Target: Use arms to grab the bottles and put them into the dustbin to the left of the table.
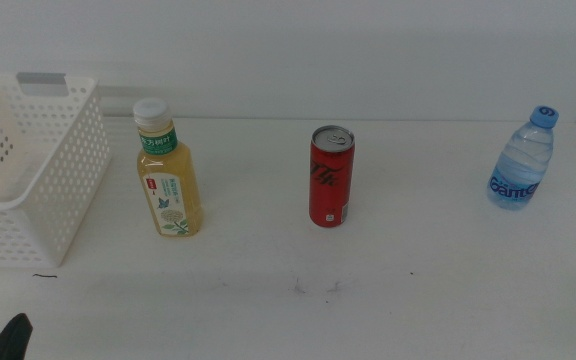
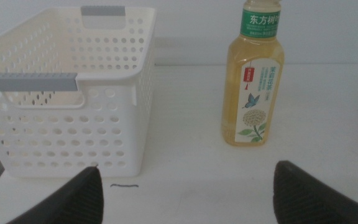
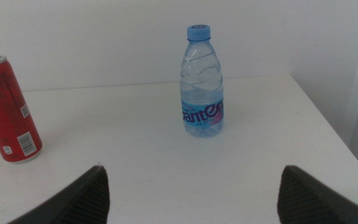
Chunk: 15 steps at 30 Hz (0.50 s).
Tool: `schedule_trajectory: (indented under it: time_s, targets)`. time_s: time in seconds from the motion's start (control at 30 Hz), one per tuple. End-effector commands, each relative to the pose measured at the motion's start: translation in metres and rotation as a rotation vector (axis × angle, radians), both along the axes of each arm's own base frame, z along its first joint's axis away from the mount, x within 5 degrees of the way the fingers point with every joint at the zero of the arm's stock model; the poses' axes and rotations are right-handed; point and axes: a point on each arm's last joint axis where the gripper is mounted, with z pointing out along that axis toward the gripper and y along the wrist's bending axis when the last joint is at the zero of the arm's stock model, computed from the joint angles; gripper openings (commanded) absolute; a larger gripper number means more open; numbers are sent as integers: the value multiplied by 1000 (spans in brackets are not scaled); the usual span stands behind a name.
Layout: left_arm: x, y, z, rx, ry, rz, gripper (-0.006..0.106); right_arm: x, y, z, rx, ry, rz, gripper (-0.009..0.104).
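Standing upright on the table (image 1: 418, 300): two bottles (image 1: 330, 177), one can, one dustbin (image 1: 28, 170).

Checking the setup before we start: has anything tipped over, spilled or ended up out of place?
Nothing stands out. The yellow tea bottle, red can and water bottle all stand upright and capped on the table, with no spill, and the basket sits level.

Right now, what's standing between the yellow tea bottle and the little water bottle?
The red can stands between the tea bottle and the water bottle, upright and apart from both. The middle view shows it; otherwise bare table.
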Motion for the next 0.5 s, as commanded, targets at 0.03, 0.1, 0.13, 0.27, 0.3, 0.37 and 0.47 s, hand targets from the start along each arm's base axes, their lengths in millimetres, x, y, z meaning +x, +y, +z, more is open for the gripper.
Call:
schedule_trajectory:
  time_s: [0.03, 0.1, 0.13, 0.27, 0.3, 0.37, 0.47]
  targets:
    - [3, 0, 3, -17, -26, -2, 94, 0, -1, 0, -13, -14, -10, 88]
    - [10, -2, 5, -23, -17, -25, 94, 0, -1, 0, -13, -14, -10, 88]
    - [16, -4, 7, -18, -21, -50, 94, 0, -1, 0, -13, -14, -10, 88]
    - [42, -21, 12, 17, -67, -200, 94, 0, -1, 0, -13, -14, -10, 88]
    - [48, -27, 9, 25, -53, -231, 94, 0, -1, 0, -13, -14, -10, 88]
    - [59, -43, 7, 30, -82, -314, 94, 0, -1, 0, -13, -14, -10, 88]
    - [67, -65, 4, 18, -148, -411, 94, 0, -1, 0, -13, -14, -10, 88]
